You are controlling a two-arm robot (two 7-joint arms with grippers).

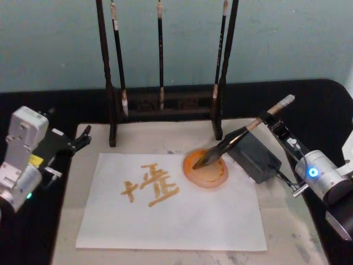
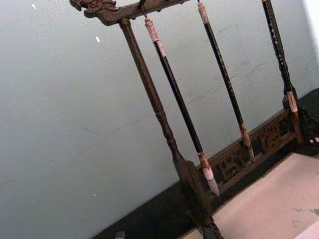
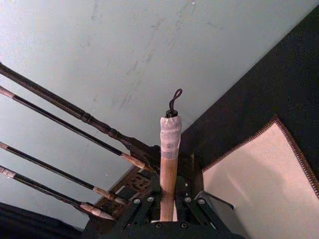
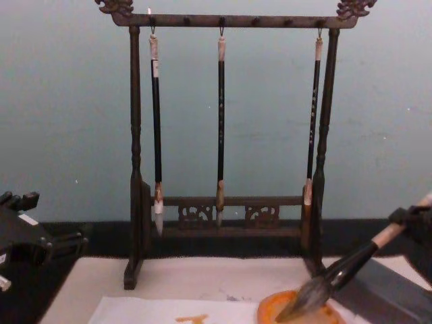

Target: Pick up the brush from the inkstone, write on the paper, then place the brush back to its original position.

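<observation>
Biggest thing here is the dark surface point(image 1: 309, 99), and at its back stands the tall wooden rack point(image 4: 233, 20) with three thin black brushes point(image 4: 221, 115) hanging off the top bar. In front of the rack is the beige mat point(image 1: 281, 215), and on that lies the paper point(image 1: 182, 221), already carrying chunky orange characters point(image 1: 151, 185) on its left half. Just off the paper's far right corner sits a dark grey block point(image 1: 255, 157), and touching its left side is the inkstone point(image 1: 212, 178), partly overlapping the paper's edge. The brush point(image 1: 231, 141) is tilted: its bushy tip is down in the inkstone, and the shaft leans up and away to the robot's right, passing over the grey block. The right claw point(image 1: 268, 118) is clamped on the tan upper part of that shaft, well above the dish, with the wrapped end and cord loop poking out past the grip in the right wrist view. The left claw point(image 1: 76, 139) is parked at the mat's far left corner, well apart from the brush, spread wide and holding nothing.
</observation>
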